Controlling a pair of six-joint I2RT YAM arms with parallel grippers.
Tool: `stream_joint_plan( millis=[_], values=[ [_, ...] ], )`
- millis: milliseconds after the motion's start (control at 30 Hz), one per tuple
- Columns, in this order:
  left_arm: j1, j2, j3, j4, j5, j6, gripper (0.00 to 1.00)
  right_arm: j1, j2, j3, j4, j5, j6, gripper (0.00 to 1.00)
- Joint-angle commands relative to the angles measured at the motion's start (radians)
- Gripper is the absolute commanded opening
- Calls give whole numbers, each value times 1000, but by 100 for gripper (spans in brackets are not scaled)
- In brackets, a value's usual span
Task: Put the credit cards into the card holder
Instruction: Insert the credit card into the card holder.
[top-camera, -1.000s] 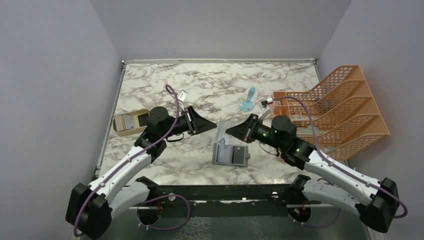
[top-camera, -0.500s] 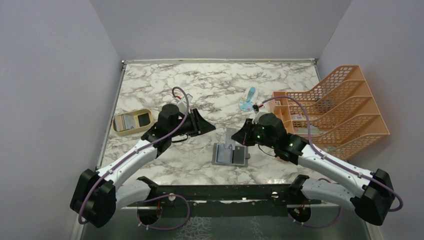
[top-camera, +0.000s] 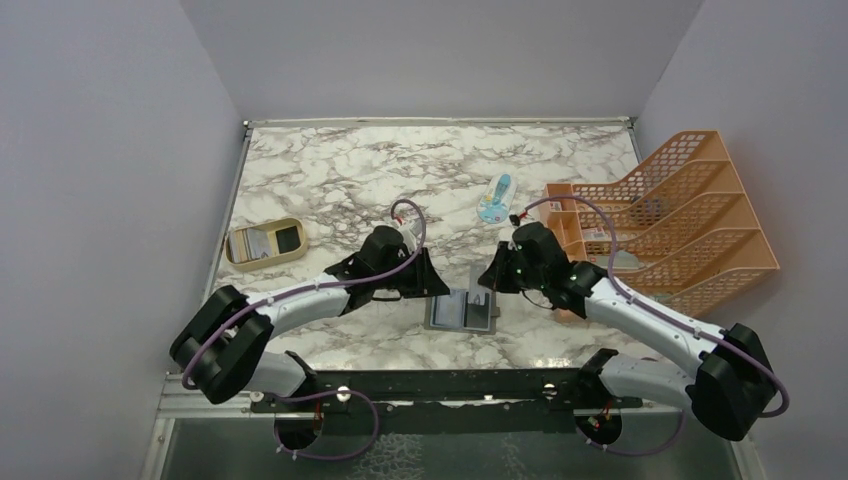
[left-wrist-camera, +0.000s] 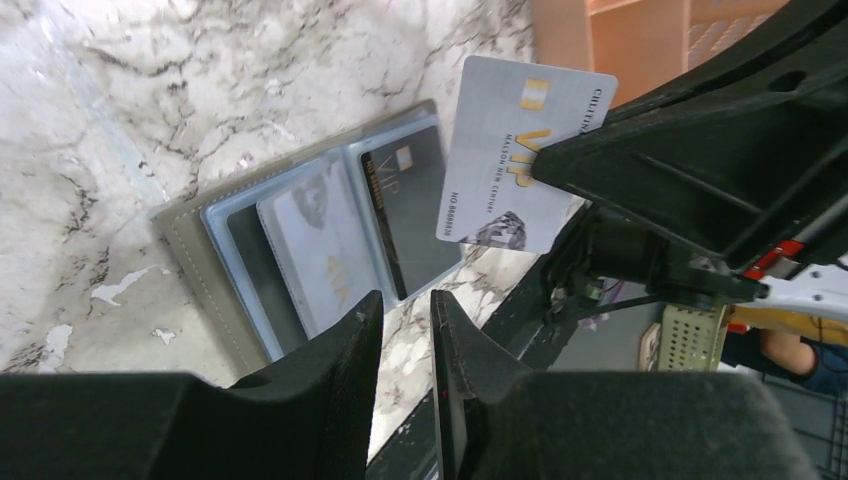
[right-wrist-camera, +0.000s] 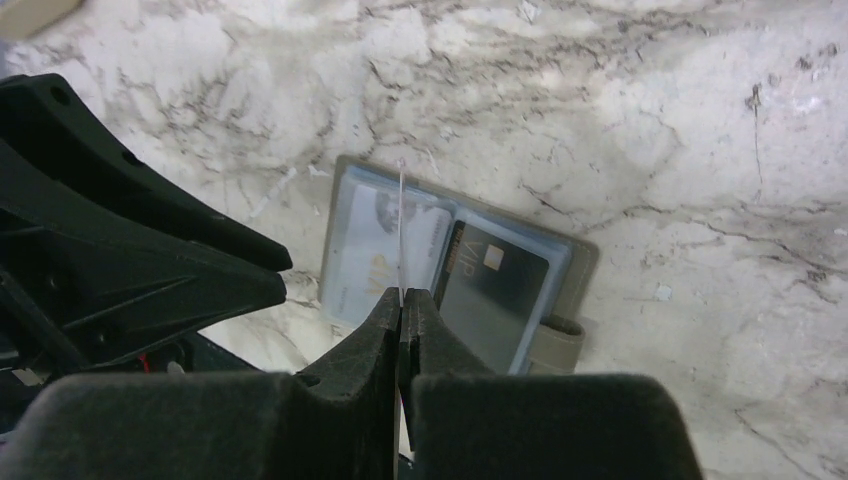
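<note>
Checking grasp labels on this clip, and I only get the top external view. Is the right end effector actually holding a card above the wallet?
Observer: Yes. The right wrist view shows the right end effector shut on a white card, held upright and edge-on over the open card holder.
Operator: Anything in its pockets?
Observer: The left wrist view shows a dark card in one pocket and a greyish card in the next.
Operator: And the other arm?
Observer: The left end effector has its fingers a narrow gap apart, with nothing between them.
</note>
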Motion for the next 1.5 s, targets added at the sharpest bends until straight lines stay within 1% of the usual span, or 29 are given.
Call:
stream_joint_plan(
  millis=[0, 67, 200, 333, 567, 700, 900, 1200, 1367, 1467],
  values=[
    [-29, 39, -9, 49, -56, 32, 26, -1, 44, 58, -119, -11, 13, 1],
    [-33, 29, -14, 37, -86, 39, 28, -1, 68, 73, -137, -31, 10, 1],
    [-35, 2, -20, -3, -143, 63, 35, 0, 120, 82, -163, -68, 48, 1],
    [-37, 13, -27, -5, -143, 77, 39, 0, 150, 75, -153, -85, 94, 1],
    [-46, 63, -37, 29, -127, 75, 40, 1, 248, 116, -176, -128, 146, 1],
    [-58, 97, -41, 64, -110, 63, 40, 1, 254, 113, -168, -131, 153, 1],
    [-92, 156, -21, 72, -110, 58, 40, 1, 262, 107, -181, -92, 157, 1],
    [-172, 200, 50, 94, -101, 19, 40, 1, 268, 69, -147, -64, 151, 1],
    [-220, 220, 89, 82, -141, 10, 38, 0, 252, 32, -75, -92, 135, 1],
    [-223, 216, 99, 12, -200, 32, 37, 2, 249, 10, -21, -119, 113, 1]
  ],
)
